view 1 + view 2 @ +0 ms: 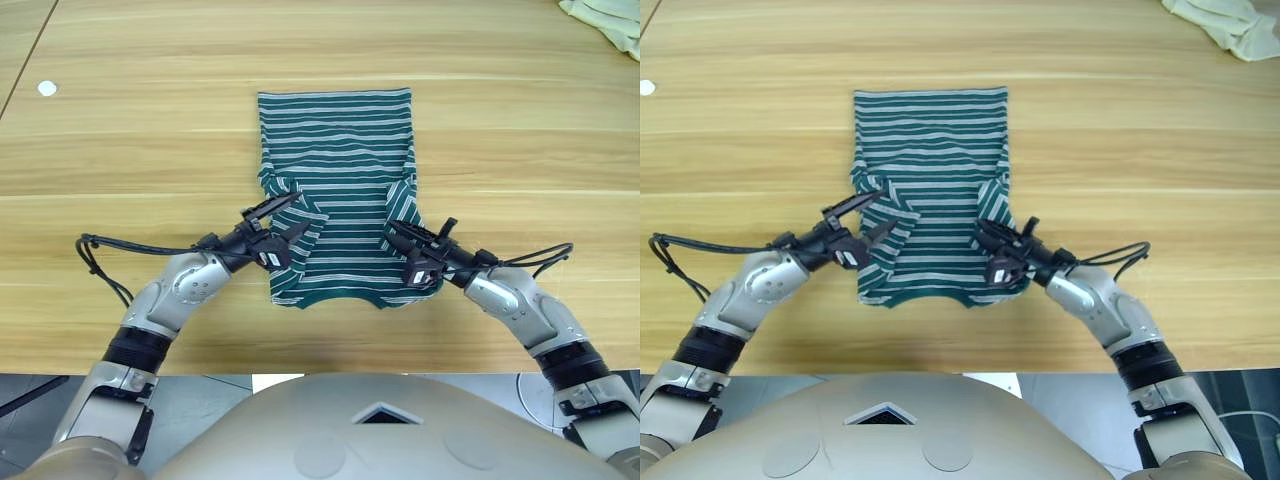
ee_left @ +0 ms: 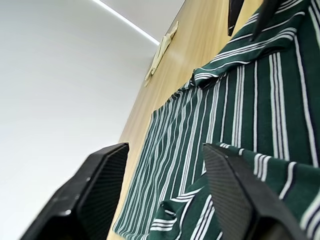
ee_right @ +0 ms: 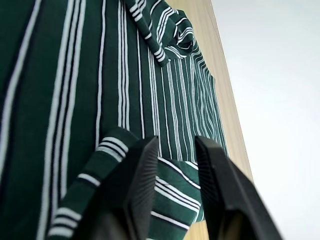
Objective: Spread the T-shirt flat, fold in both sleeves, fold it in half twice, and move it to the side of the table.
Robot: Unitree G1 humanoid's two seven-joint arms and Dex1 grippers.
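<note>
The green T-shirt (image 1: pixel 340 170) with white stripes lies lengthwise on the wooden table (image 1: pixel 120 180), both sleeves folded in over its body and the collar end nearest me. My left gripper (image 1: pixel 298 213) is open at the shirt's near-left part, beside the folded left sleeve; in the left wrist view one finger (image 2: pixel 240 200) hangs over the cloth and the other off its edge. My right gripper (image 1: pixel 400 250) sits at the near-right corner, open with a narrow gap, its fingers (image 3: pixel 140 190) low over the striped cloth (image 3: pixel 50 75).
A crumpled cream cloth (image 1: pixel 605 20) lies at the far right corner. A small white round mark (image 1: pixel 47 88) is at the far left. The table's near edge (image 1: pixel 300 368) runs just behind my wrists. Bare wood lies on both sides of the shirt.
</note>
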